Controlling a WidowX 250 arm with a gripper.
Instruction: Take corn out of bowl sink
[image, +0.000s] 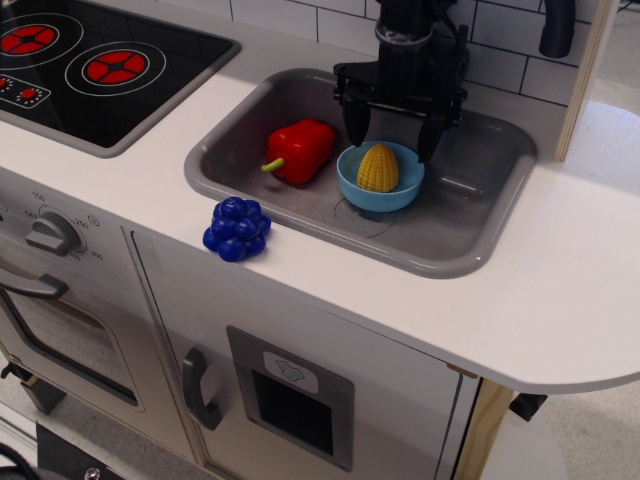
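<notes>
The yellow corn (378, 168) stands in the light-blue bowl (380, 193), which sits in the grey sink (455, 250). My black gripper (392, 138) hangs open over the back rim of the bowl, just behind and above the corn. One fingertip (352, 135) is at the bowl's left side, the other at its right. The fingers do not touch the corn.
A red toy pepper (297, 149) lies in the sink left of the bowl. A blue grape cluster (235, 229) sits on the white counter (560, 300) in front of the sink. The black stovetop (90, 65) is at the far left. A tiled wall stands behind the sink.
</notes>
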